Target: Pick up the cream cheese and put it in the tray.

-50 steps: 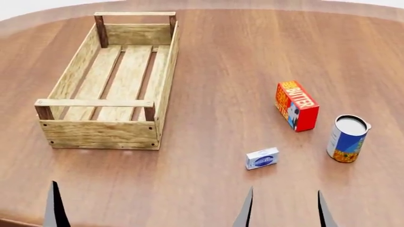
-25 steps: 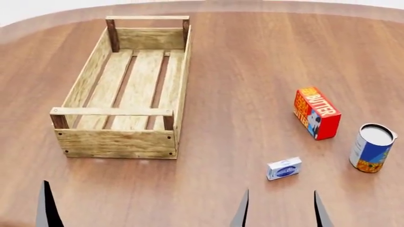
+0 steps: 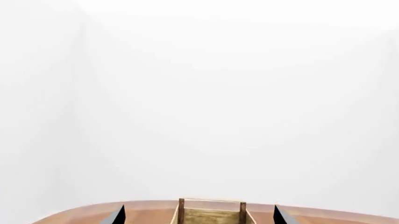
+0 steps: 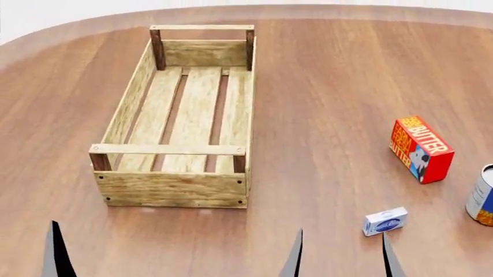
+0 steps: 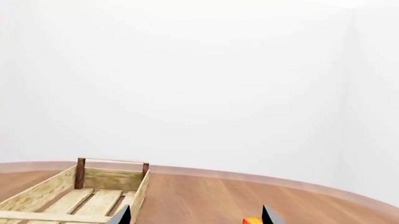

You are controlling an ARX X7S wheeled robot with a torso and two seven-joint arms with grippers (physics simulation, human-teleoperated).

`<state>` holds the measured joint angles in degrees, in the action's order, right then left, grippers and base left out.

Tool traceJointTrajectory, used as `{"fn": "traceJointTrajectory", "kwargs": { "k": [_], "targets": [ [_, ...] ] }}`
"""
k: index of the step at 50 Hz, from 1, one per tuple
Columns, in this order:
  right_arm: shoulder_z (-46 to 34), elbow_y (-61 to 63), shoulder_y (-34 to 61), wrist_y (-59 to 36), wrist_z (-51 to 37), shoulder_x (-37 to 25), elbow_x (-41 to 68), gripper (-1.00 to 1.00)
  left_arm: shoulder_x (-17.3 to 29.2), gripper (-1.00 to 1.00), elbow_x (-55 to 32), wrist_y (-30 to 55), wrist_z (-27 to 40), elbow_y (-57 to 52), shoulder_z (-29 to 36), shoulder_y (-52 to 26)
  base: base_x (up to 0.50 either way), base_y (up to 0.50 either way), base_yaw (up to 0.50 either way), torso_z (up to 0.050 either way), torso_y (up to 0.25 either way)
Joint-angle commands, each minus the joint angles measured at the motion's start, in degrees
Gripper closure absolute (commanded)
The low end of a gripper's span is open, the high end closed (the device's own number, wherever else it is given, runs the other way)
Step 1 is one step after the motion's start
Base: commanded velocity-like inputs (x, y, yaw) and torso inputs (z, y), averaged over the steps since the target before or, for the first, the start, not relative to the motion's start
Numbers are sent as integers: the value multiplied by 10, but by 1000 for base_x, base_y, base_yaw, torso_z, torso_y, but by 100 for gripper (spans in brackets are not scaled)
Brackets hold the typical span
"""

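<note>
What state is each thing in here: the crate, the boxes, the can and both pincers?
Tray: upright, nothing inside.
Cream cheese: on the table, not gripped.
Butter box: standing on the table, untouched.
Can: upright, partly out of frame.
Left pincer: open, holding nothing.
Right pincer: open, holding nothing, just short of the cream cheese.

One tray (image 4: pixel 179 187), one cream cheese (image 4: pixel 385 221), one butter box (image 4: pixel 421 149), one can (image 4: pixel 483 203) cut off at right edge, all on one desk (image 4: pixel 324 86). Two claws: left claw (image 3: pixel 196 217), right claw (image 4: pixel 341 259).
</note>
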<state>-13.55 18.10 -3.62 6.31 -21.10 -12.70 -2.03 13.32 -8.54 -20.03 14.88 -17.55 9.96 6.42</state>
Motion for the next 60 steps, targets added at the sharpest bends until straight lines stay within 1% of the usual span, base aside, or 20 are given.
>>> {"fn": "traceJointTrajectory", "kwargs": {
  "k": [1, 60],
  "targets": [
    [-3, 2, 1, -2, -4, -3, 1, -100, 3, -100, 0, 0, 3, -3, 3, 0, 113, 230, 0, 0, 0],
    [-15, -5, 7, 0, -16, -15, 23, -100, 15, -100, -5, -12, 19, 2, 13, 0, 116, 224, 0, 0, 0]
  ]
}}
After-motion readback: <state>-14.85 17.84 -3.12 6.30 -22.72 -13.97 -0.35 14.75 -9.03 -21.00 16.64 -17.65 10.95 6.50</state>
